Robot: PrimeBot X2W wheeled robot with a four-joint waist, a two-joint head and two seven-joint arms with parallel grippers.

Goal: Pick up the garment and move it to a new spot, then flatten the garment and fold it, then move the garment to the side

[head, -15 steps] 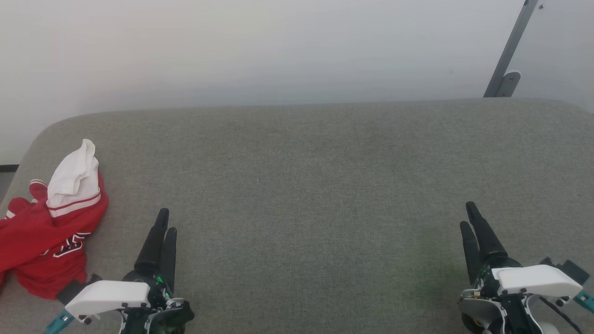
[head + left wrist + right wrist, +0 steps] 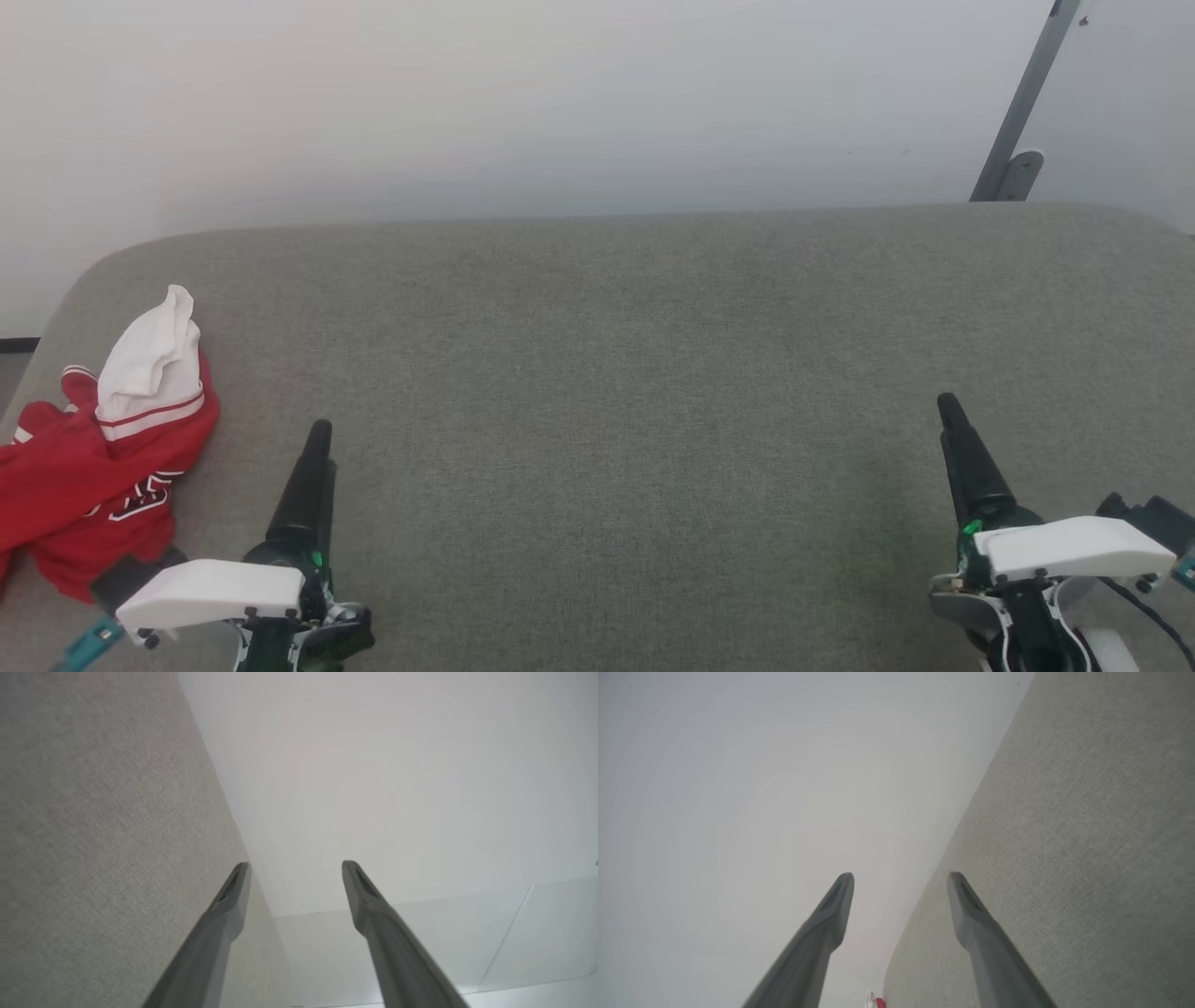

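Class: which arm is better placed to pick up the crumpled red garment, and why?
Left: the left gripper, jaws open, is beside the garment; the right gripper is far across the grey surface.

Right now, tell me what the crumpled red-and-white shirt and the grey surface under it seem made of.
Crumpled red-and-white shirt: soft cloth, likely a matte jersey knit; it slumps in loose folds. Grey surface: matte woven fabric, perhaps upholstery over padding; fine weave grain, rounded corners.

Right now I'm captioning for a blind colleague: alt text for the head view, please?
A crumpled red and white garment lies at the left end of a grey fabric surface. The left gripper and right gripper, both empty, point forward from the near edge.
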